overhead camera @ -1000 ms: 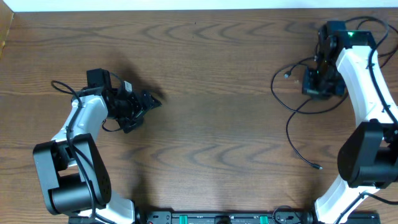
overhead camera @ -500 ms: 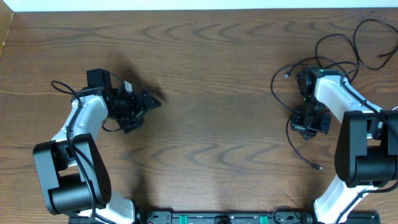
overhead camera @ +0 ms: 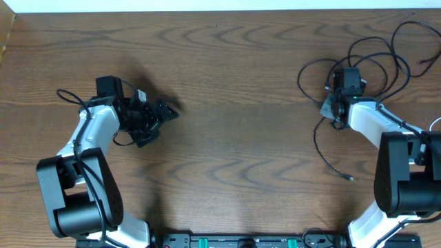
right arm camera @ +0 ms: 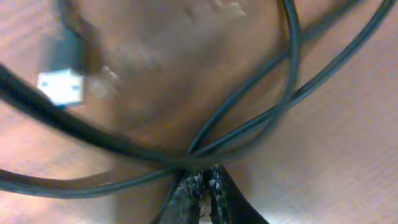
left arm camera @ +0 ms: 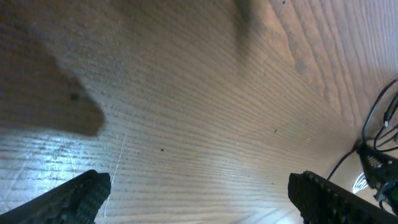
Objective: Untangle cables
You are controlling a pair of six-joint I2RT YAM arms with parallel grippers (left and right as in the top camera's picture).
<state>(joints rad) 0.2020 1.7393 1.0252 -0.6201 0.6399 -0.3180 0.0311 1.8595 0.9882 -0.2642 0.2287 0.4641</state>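
Thin black cables point(overhead camera: 315, 138) lie at the right of the table. Their loops spread toward the back right corner, and one strand runs forward to a small plug point(overhead camera: 351, 178). My right gripper point(overhead camera: 333, 114) is at the left side of the bunch. In the right wrist view its jaws point(right arm camera: 204, 177) are pinched together where several black cables point(right arm camera: 249, 124) cross. A silver plug end point(right arm camera: 61, 86) lies beyond them. My left gripper point(overhead camera: 164, 112) is far to the left, away from the cables. Its fingers point(left arm camera: 81, 196) stand wide open over bare wood.
The table is dark brown wood point(overhead camera: 241, 103), with its back edge at the top and a black rail point(overhead camera: 241, 241) along the front. Both arm bases stand at the front corners. In the left wrist view, dark cords point(left arm camera: 379, 124) show at the right edge.
My right arm swung from the back right corner toward the front, then left, dragging the cables; their loops now lie spread out at the back right. The left arm has not moved.
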